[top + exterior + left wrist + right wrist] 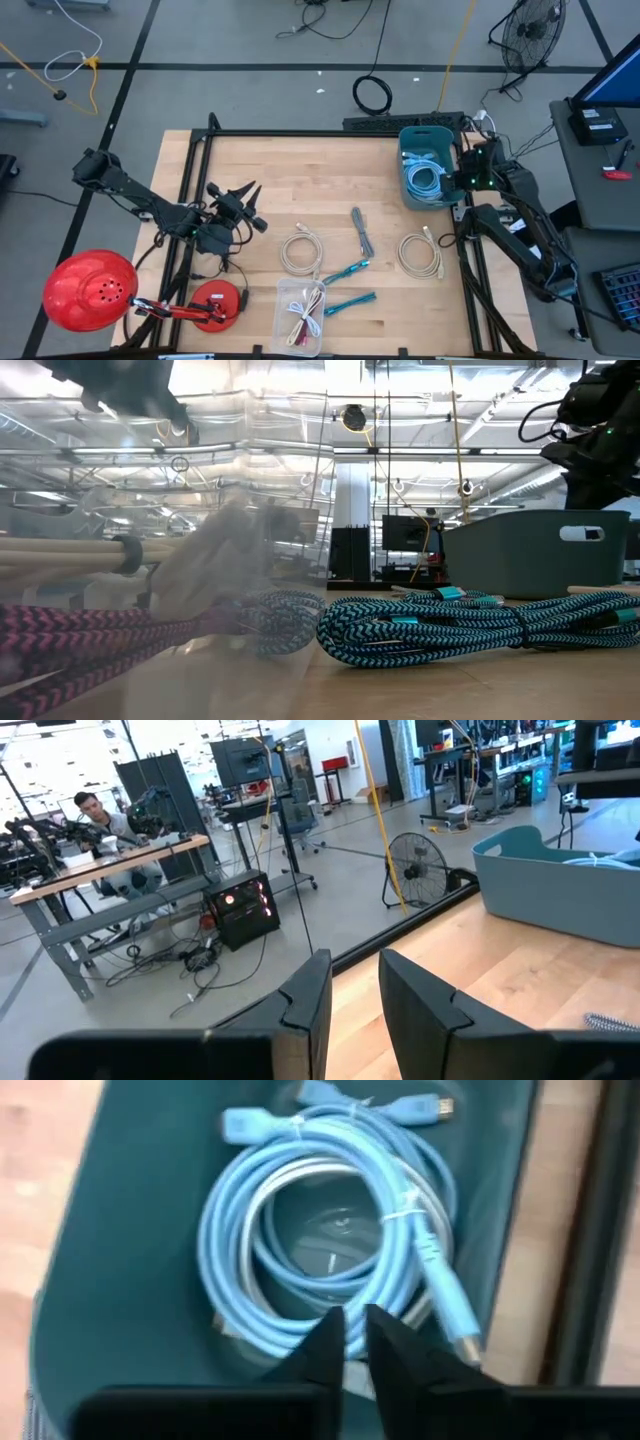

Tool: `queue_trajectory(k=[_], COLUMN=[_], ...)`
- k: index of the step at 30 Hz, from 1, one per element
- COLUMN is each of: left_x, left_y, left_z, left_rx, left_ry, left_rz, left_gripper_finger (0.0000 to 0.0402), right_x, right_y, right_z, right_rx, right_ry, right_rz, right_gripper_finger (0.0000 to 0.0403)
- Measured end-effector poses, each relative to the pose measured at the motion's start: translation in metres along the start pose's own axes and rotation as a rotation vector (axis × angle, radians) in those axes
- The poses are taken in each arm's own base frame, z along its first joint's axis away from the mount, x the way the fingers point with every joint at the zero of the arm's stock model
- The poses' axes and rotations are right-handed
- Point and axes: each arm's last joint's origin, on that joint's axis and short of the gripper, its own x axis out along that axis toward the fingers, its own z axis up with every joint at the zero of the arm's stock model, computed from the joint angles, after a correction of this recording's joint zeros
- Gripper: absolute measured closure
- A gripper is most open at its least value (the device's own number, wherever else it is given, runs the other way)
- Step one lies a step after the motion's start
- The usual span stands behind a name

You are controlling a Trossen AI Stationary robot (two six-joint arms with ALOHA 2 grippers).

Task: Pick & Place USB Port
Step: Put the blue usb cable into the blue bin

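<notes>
A teal bin stands at the table's far right with light blue coiled USB cables lying on its floor. My right gripper hangs over the bin's right side, tilted down at the coils, shut, with nothing between its fingers. My left gripper hovers above the table's left part, pointing level toward the right, open and empty. On the table lie two white coils, a grey cable and two teal braided cables.
A clear box with pink and white cables lies near the front edge. A red lamp and its red base sit at the front left. A black frame borders the table. A person sits at a bench in the room beyond.
</notes>
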Motion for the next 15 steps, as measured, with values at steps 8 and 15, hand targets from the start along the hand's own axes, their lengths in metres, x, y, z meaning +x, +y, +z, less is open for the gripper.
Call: queue_trajectory(k=[8,15], left_x=[0.0,0.0], left_y=[0.0,0.0], left_z=[-0.001,-0.001], left_rx=[-0.004,-0.007], left_ry=[0.001,0.002], left_rz=[0.001,0.001], left_gripper_finger=[0.0311,0.0311], right_x=[0.007,0.017], right_y=[0.003,0.013], right_z=[0.003,0.014], right_rx=[0.022,0.005], right_ry=[0.034,0.002], right_rz=[-0.076,-0.094], right_gripper_finger=[0.0401,0.0402])
